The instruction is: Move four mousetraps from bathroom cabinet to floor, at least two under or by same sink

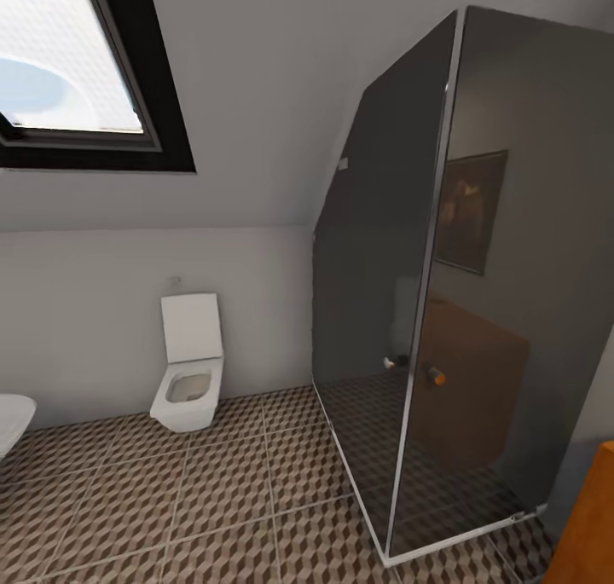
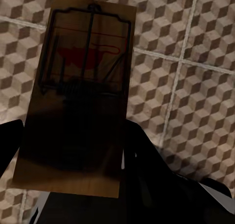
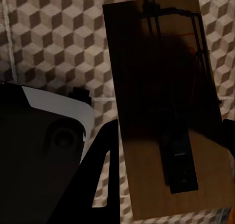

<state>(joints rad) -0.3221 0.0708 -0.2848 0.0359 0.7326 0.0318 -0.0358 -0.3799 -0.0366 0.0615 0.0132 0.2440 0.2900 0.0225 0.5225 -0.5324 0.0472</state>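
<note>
In the left wrist view a tan wooden mousetrap [image 2: 83, 62] with dark wire parts and a red mark sits between the dark fingers of my left gripper [image 2: 73, 155], which is shut on it above the cube-patterned bathroom floor [image 2: 196, 87]. My right gripper [image 3: 169, 145] is shut on a second mousetrap [image 3: 156, 62], also held over the floor tiles [image 3: 49, 37]. The orange-brown cabinet [image 1: 588, 524] shows as a corner at the bottom right of the head view. The sink is out of view.
A white toilet [image 1: 188, 371] stands against the far wall. To the right of it is a dark glass shower enclosure [image 1: 443, 311]. A rounded white fixture rim [image 1: 10, 422] pokes in at the left edge. Open tiled floor [image 1: 230, 499] lies ahead. The robot's white and black body [image 3: 44, 145] shows beside the right gripper.
</note>
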